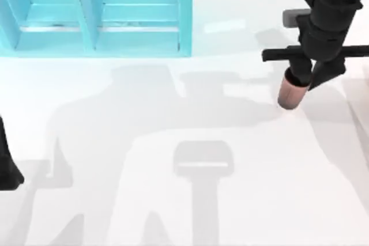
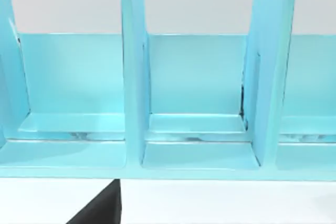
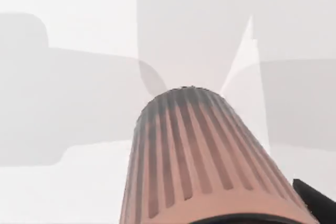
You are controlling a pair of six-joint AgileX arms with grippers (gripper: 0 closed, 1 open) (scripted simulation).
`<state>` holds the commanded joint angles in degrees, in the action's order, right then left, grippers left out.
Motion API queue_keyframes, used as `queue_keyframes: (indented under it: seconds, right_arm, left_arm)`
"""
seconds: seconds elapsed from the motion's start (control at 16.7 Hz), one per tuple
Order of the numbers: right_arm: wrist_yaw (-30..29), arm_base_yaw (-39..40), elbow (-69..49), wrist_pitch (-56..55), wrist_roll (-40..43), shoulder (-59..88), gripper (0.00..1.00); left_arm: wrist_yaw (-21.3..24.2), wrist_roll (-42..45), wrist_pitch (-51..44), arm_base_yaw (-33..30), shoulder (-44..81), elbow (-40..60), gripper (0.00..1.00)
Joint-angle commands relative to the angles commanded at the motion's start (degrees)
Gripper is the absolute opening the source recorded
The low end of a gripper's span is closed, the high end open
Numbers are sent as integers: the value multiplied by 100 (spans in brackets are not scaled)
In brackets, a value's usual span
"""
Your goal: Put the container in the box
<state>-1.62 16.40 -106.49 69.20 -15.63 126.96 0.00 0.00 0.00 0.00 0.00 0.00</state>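
1. The right hand (image 1: 298, 79) is working at about two o'clock on the desk (image 1: 230, 200), closed on the top end of the cup (image 1: 293, 91). Gripping at the rim end is leaving the cup's body hanging free below the fingers, which should let it go down into a compartment without the hand fouling the walls.

2. The cup is hanging tilted from the hand, its base pointing down and slightly toward eight o'clock. Whether the base is touching the desk or is just above it, I cannot tell. In the right wrist view the ribbed copper side (image 3: 199, 161) is running away from the camera toward the pale desk, so the hand is holding it roughly in line with the wrist.

3. The box (image 1: 98, 15) is sitting at about eleven o'clock, well apart from the cup. It is a blue rack of open compartments split by upright dividers (image 2: 134, 72), and these are facing the arms, so I judge a carry across the desk toward ten o'clock to be the remaining step.

4. The left arm (image 1: 7, 165) is resting parked at about eight o'clock by the desk's left edge, out of the carrying path; its hand's state I cannot tell.
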Motion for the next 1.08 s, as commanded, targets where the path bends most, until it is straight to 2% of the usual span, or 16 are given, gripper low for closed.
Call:
queue_keyframes:
  seconds: [0.18,0.48,0.66,0.84,1.08]
  right_arm:
    - [-93,-899,7,368,908,-492,0]
    - [-214,-3047,159,1026,2905,-1355,0]
    - [-249,-3962,288,1331,3802,-1728,0]
    - [-256,-4332,352,1473,4172,-1921,0]
    - [-261,-4321,335,1463,4172,-1903,0]
  left_arm:
    - [0,0,0,0,0,0,100]
    - [0,0,0,0,0,0,100]
    - [0,0,0,0,0,0,100]
    - [0,0,0,0,0,0,100]
    - [0,0,0,0,0,0,100]
